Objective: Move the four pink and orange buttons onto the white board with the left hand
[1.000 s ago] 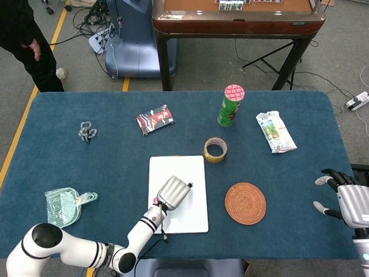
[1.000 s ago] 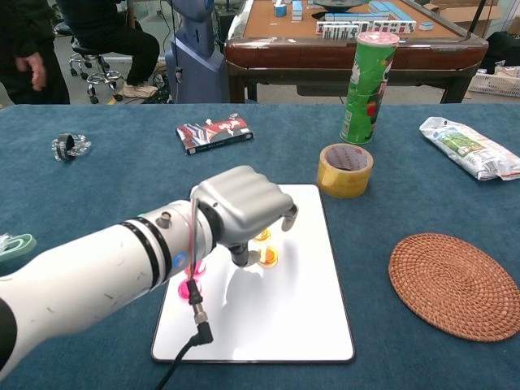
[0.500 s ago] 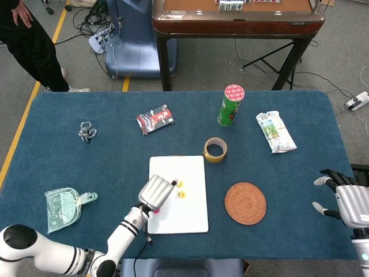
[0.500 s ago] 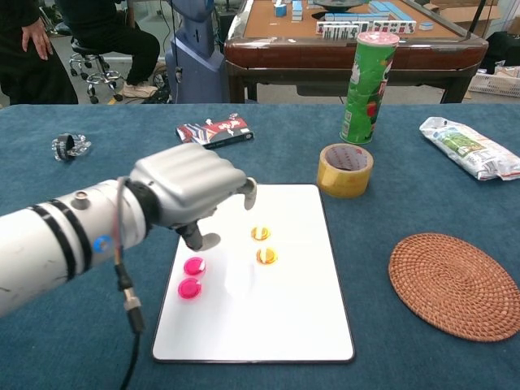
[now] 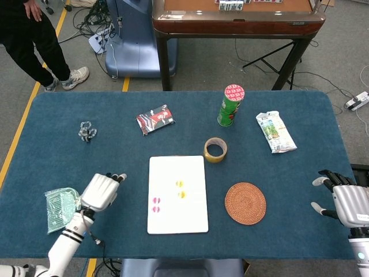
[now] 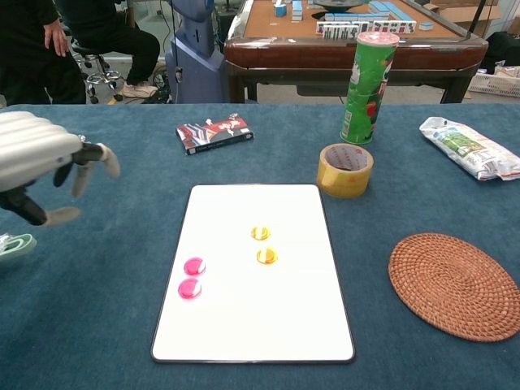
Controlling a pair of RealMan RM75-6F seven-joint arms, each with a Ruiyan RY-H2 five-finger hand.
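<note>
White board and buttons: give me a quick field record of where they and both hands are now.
white board: flat on the blue table, in front of the tape roll
pink buttons: two, on the board's left side
orange buttons: two, on the board, near its centre
left hand: left of the board, off it, holding nothing
right hand: at the table's right edge, fingers apart, empty

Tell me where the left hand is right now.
In the head view the left hand is over the table's left side, off the white board, between the board and the green dustpan. It holds nothing; all four buttons lie on the board.
</note>
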